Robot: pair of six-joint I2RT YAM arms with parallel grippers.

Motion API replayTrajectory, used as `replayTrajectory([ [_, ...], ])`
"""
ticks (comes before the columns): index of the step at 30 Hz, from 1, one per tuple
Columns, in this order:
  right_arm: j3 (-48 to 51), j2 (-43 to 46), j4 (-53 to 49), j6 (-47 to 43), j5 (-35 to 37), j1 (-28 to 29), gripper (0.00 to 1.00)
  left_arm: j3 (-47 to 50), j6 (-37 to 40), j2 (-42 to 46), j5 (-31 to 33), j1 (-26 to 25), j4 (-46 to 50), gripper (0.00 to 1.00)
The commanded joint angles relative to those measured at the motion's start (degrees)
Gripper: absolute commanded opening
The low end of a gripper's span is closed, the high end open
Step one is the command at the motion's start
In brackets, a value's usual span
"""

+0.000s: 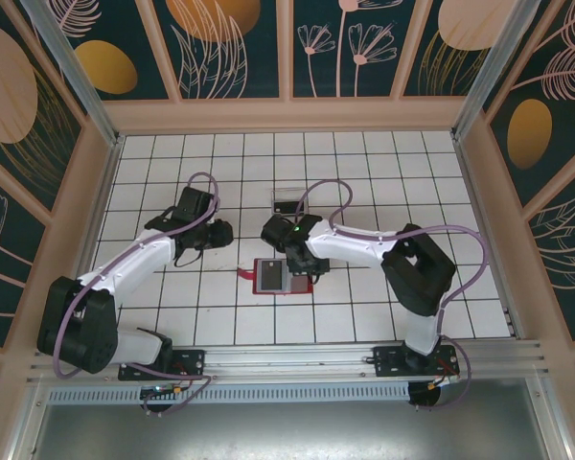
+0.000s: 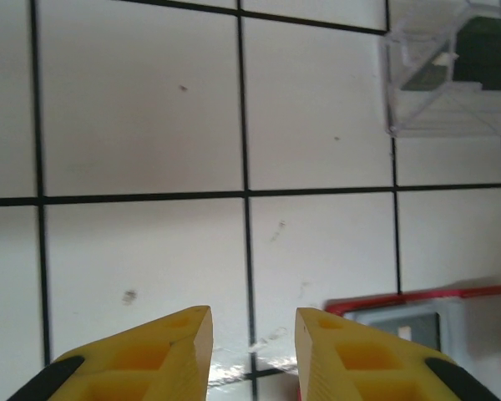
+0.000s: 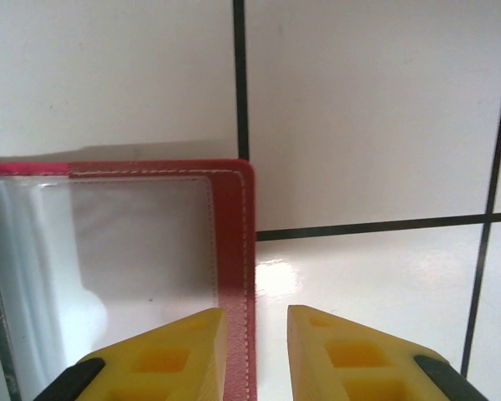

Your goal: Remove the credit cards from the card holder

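Observation:
The card holder [image 1: 271, 278] lies open and flat on the white tiled floor, red-bordered with a grey inside. Its corner also shows in the left wrist view [image 2: 401, 301]. My right gripper [image 1: 311, 270] is over its right side. In the right wrist view the holder's red stitched edge [image 3: 234, 217] runs between the yellow fingers of that gripper [image 3: 255, 311], which is open, with bare floor beside the edge. My left gripper [image 1: 225, 233] hovers left of the holder, open [image 2: 252, 313] over a tile line with nothing between its fingers. I cannot tell any credit cards apart from the pockets.
A small clear plastic box [image 1: 289, 201] stands just beyond the holder, with something dark and flat inside it [image 2: 484, 46]. Wooden walls [image 1: 287, 115] ring the tiled floor. A thin red tab [image 1: 243, 273] sticks out at the holder's left.

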State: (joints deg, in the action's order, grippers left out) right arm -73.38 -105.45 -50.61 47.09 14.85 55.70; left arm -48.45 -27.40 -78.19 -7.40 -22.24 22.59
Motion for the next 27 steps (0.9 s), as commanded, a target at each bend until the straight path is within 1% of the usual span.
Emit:
replayTrajectory([
  [1,1.2,2.4,-1.6,1.4,3.0,-0.6,0.26,-0.2,-2.9,-1.0,-2.1,-3.4,-1.5,0.33],
  [3,1.1,3.0,-0.6,1.2,2.4,-0.7,0.26,0.6,-4.6,-1.4,-2.9,-5.2,-2.9,0.32],
  [5,1.3,4.1,2.1,0.4,0.2,-0.8,0.26,1.3,-6.3,-2.0,-3.8,-6.6,-4.2,0.31],
  [11,6.1,7.8,14.8,-0.5,-11.6,-2.0,0.26,2.4,-10.0,-3.7,-5.1,-10.8,-5.9,0.27],
  [13,7.9,8.8,18.7,-0.4,-13.8,-2.4,0.26,2.7,-11.2,-4.0,-5.2,-11.8,-5.8,0.25],
  [16,10.8,9.9,24.2,0.2,-19.3,-3.4,0.25,3.5,-12.7,-4.5,-6.0,-13.5,-6.6,0.22],
  [19,13.9,10.4,29.3,0.8,-23.7,-4.6,0.22,4.5,-14.3,-5.2,-6.4,-15.3,-7.9,0.19],
  [27,17.1,9.6,33.9,0.4,-28.2,-7.1,0.21,6.6,-16.4,-8.0,-5.2,-17.6,-8.6,0.16],
])
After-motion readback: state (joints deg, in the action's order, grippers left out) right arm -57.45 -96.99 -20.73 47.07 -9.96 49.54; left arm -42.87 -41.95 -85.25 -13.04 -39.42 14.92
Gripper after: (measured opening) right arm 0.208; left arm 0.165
